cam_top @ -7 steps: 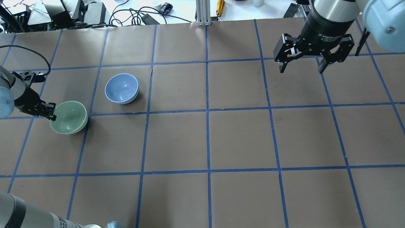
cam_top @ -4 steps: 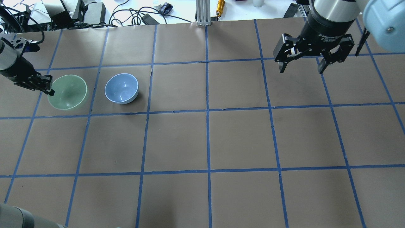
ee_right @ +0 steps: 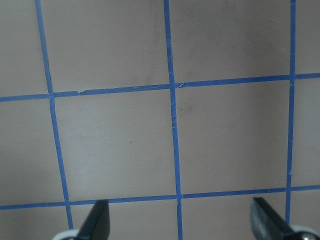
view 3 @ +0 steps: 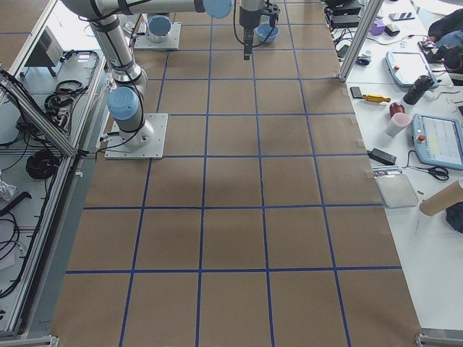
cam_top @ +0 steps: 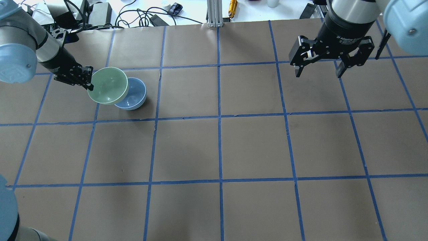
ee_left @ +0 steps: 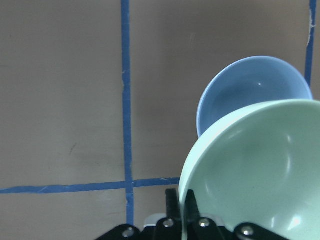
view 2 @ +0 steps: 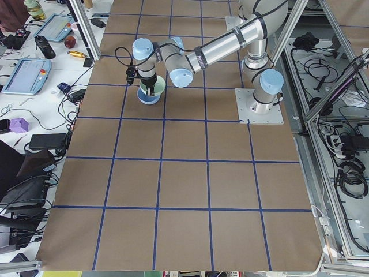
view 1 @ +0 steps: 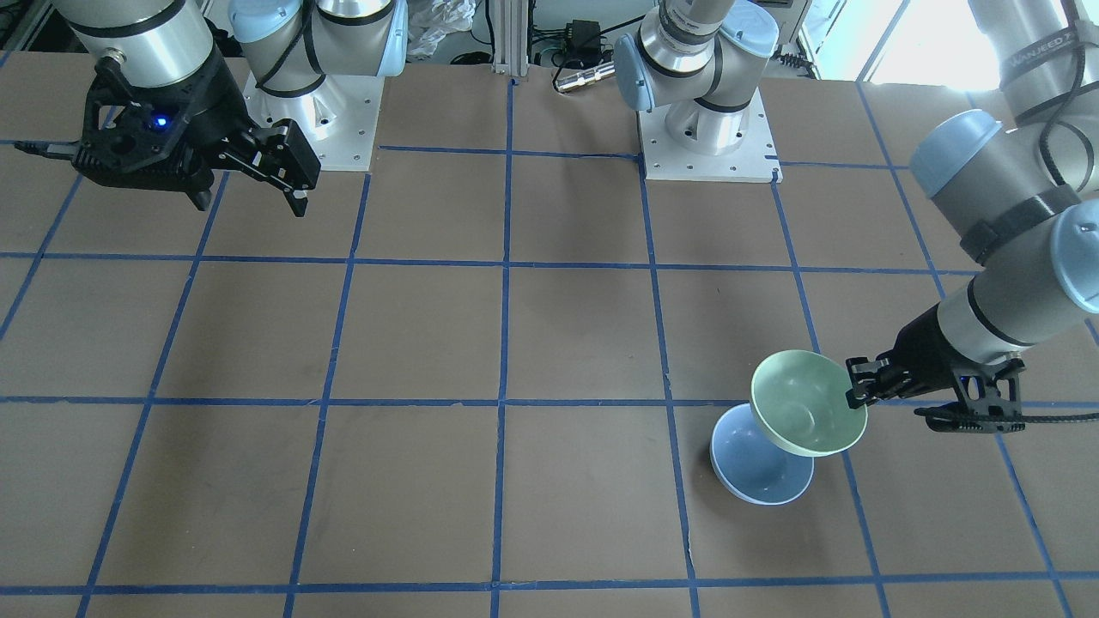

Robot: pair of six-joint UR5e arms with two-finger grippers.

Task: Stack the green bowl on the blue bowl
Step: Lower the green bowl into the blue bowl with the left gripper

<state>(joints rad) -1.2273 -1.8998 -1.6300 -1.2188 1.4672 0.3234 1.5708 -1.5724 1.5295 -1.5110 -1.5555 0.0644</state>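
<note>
while left jaws clamp green bowl (cam_top: pixel 107 85) above gridded table (cam_top: pixel 254 144), right jaws apart.

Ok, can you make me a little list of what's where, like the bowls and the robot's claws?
Green thing: small round pale mint-green glossy bowl, tilted, held up by its rim, partly over the blue one
Blue thing: small round pale periwinkle-blue glossy bowl, upright on the brown table with blue tape lines
Left claw: shut on the green bowl's rim
Right claw: open, empty, far off to the side
Stacked yet: no
</note>
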